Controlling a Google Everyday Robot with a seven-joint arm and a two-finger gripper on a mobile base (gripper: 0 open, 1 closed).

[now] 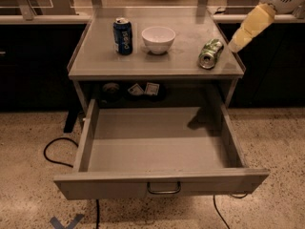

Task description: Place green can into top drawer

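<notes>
The green can point(210, 54) is dented and lies on its side at the right end of the grey table top point(95, 56). My gripper point(237, 45) hangs at the upper right, just right of the can and slightly above it, not touching it. It holds nothing. The top drawer point(157, 149) is pulled wide open below the table top and its inside is bare. Its curved wire handle point(164, 189) sits at the centre of the front panel.
A blue can point(123, 36) stands upright at the left of the table top, with a white bowl point(158, 38) beside it. Small items point(143, 89) lie on the shelf behind the drawer. A black cable point(52, 151) runs over the floor at the left.
</notes>
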